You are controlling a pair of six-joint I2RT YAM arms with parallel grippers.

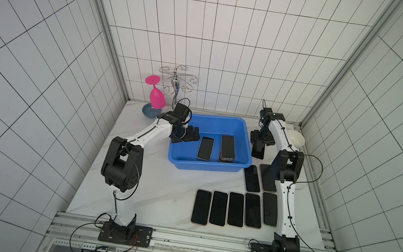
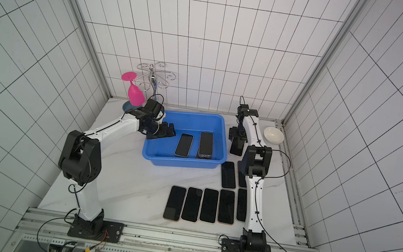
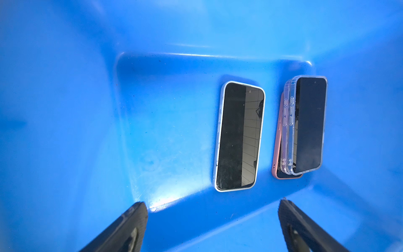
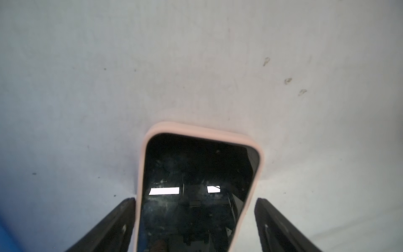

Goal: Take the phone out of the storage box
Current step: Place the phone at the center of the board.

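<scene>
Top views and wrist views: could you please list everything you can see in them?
storage box: one, bright blue, back centre
phones in the box: four, dark screens; one alone, three stacked beside it
phones outside the box: eight, dark screens; five in a front row, two behind, one pink-cased right of the box
goblet: one, pink, upside down at the rack
rack: one, silver wire, back left
dish: one, grey-blue, by the rack
bowl: one, white, back right
table: one, white marbled
left end effector: black, open, above the box
right end effector: black, open, straddling the pink-cased phone
</scene>
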